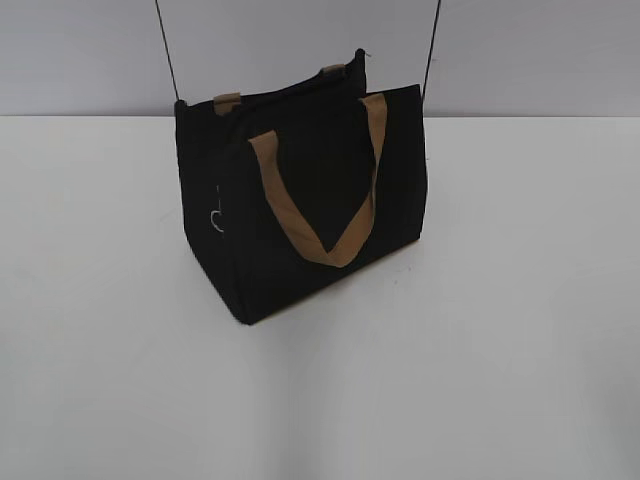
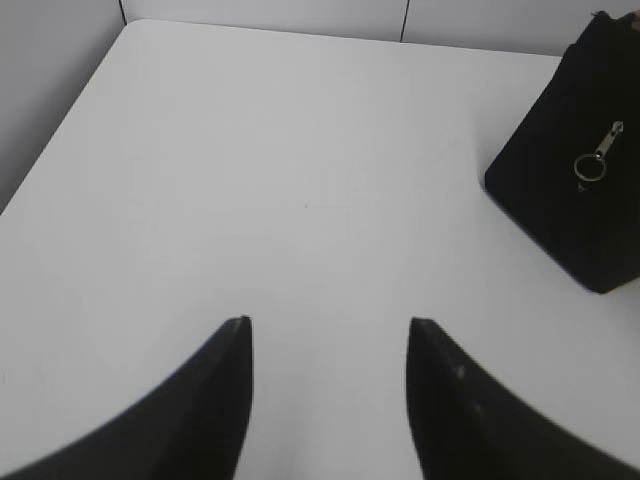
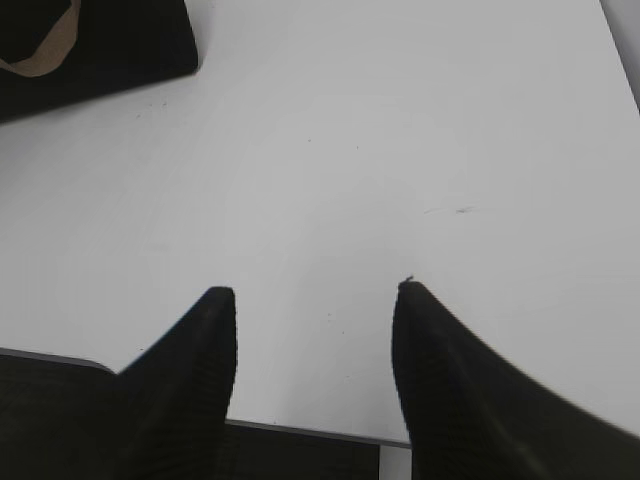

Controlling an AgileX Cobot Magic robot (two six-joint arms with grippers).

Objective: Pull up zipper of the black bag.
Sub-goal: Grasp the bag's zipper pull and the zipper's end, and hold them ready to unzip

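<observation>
The black bag [image 1: 300, 200] stands upright on the white table [image 1: 500, 350], with tan loop handles [image 1: 320, 200] and a small white mark [image 1: 217, 218] on its left side panel. In the left wrist view the bag [image 2: 570, 190] is at the far right, and its silver zipper slider with a ring pull [image 2: 594, 160] hangs on the side panel. My left gripper [image 2: 328, 322] is open and empty above bare table, well left of the bag. My right gripper [image 3: 315, 290] is open and empty near the table's front edge; a bag corner [image 3: 100, 50] shows at top left. Neither gripper shows in the exterior view.
A grey wall [image 1: 80, 50] rises behind the table. Two thin dark cables [image 1: 166, 50] run up behind the bag. The table's front edge [image 3: 300, 432] lies just under my right gripper.
</observation>
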